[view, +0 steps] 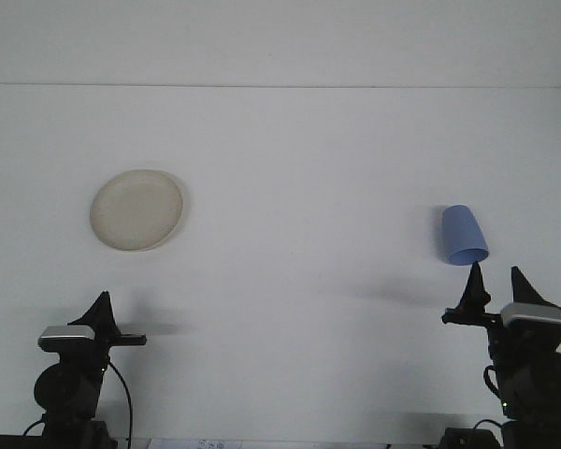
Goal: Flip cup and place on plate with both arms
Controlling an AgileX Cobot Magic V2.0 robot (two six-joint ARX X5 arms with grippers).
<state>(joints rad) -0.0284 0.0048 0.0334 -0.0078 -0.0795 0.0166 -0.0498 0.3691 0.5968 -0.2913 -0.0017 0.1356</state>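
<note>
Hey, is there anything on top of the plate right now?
Nothing sits on the cream plate; its whole top face is bare. The blue cup lies on its side far to its right, on the table. What the plate covers underneath cannot be seen.

The counter [299, 309] is a plain white surface, smooth and matt, with only soft shadows on it and no glare. The plate [136, 210] is cream-coloured, smooth, with a faint sheen along its rim; it looks like plastic or glazed ceramic, which one cannot be told. The cup [463, 234] is light blue, smooth and matt, like plastic. The left gripper [104, 309] and right gripper [495, 282] are matt black, apparently hard plastic, each backed by a silvery, slightly glossy housing.
</note>
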